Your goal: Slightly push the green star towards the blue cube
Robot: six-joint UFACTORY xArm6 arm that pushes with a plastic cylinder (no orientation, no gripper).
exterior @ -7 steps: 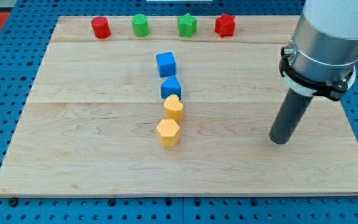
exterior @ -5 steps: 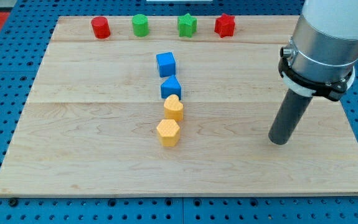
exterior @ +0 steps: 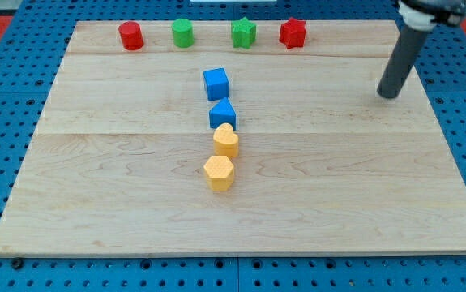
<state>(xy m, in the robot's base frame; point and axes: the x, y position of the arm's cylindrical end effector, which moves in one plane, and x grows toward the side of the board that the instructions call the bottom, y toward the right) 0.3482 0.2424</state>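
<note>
Standing on the worktop [exterior: 119, 211], my tip [exterior: 388, 96] is well right of the green star [exterior: 243, 32], touching nothing; blue cube [exterior: 215, 83] sits below-left of the star.

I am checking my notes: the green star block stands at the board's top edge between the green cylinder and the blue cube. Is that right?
Not quite. In the camera view the green star block stands between the green cylinder and the red star block; the blue cube sits lower.
</note>
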